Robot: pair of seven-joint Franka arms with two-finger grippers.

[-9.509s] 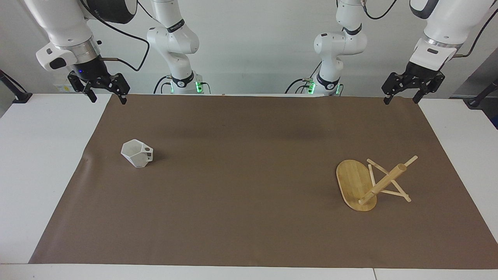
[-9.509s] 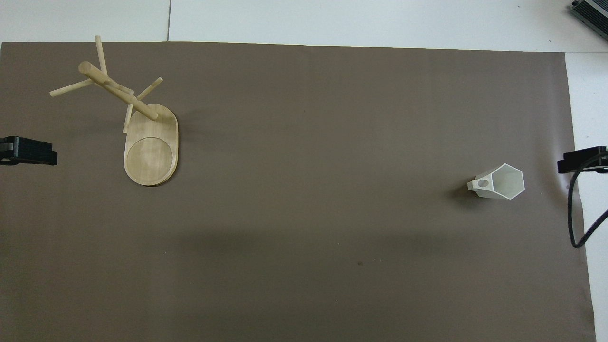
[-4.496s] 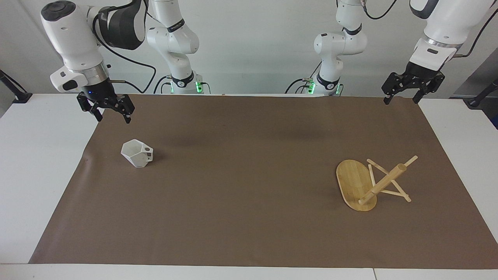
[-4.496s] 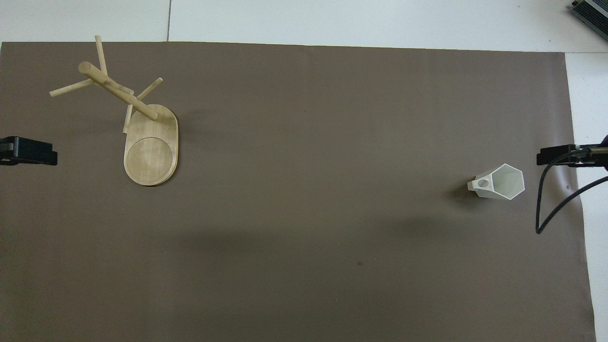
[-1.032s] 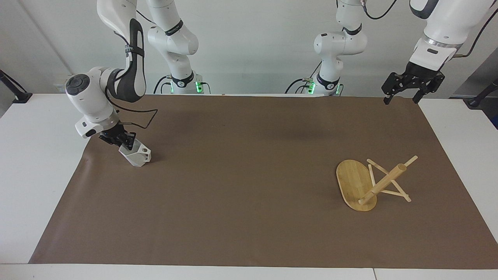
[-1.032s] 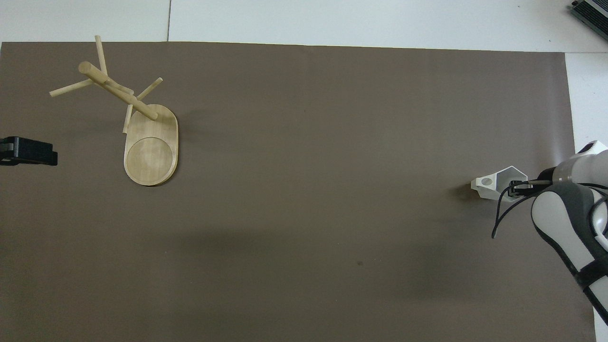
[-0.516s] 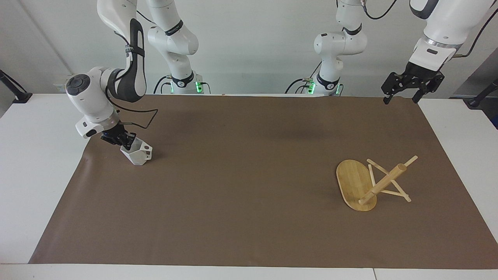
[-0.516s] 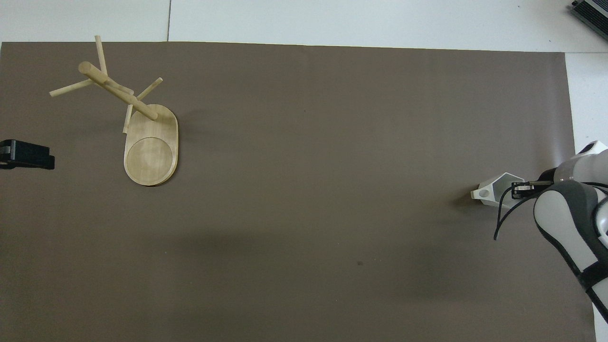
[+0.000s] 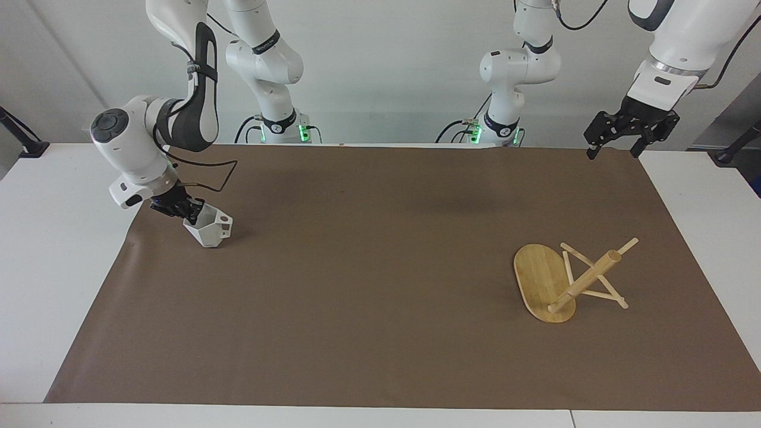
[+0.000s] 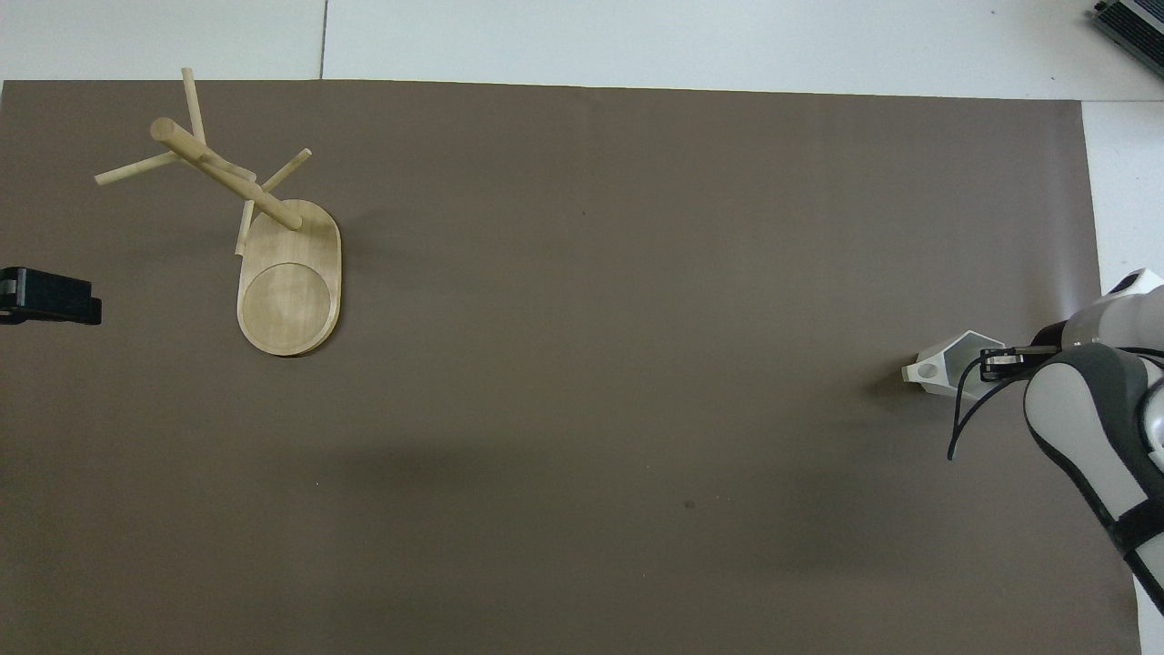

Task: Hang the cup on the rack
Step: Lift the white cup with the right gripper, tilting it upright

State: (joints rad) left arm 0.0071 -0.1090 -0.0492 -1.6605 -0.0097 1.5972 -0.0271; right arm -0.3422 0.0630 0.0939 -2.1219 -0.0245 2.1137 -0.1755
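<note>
The white faceted cup (image 9: 209, 230) is at the right arm's end of the brown mat, tilted, its pierced handle toward the table's middle; it also shows in the overhead view (image 10: 946, 366). My right gripper (image 9: 189, 211) is shut on the cup's rim on the side away from the handle, and shows in the overhead view (image 10: 997, 360) too. I cannot tell whether the cup's bottom touches the mat. The bamboo rack (image 9: 544, 280) stands on its oval base at the left arm's end; its post and pegs (image 10: 218, 173) are bare. My left gripper (image 9: 615, 142) waits open high over the middle of the mat's left-arm end.
The brown mat (image 9: 380, 297) covers most of the white table (image 9: 53, 249). A black cable loops from the right arm's wrist (image 9: 208, 172) just above the cup. A dark device corner (image 10: 1137, 23) lies off the mat at the table's farthest corner.
The right arm came down from above the middle of the mat's right-arm end onto the cup and shut on its rim. In the last half second it rose slightly, tilting the cup. The left arm stayed.
</note>
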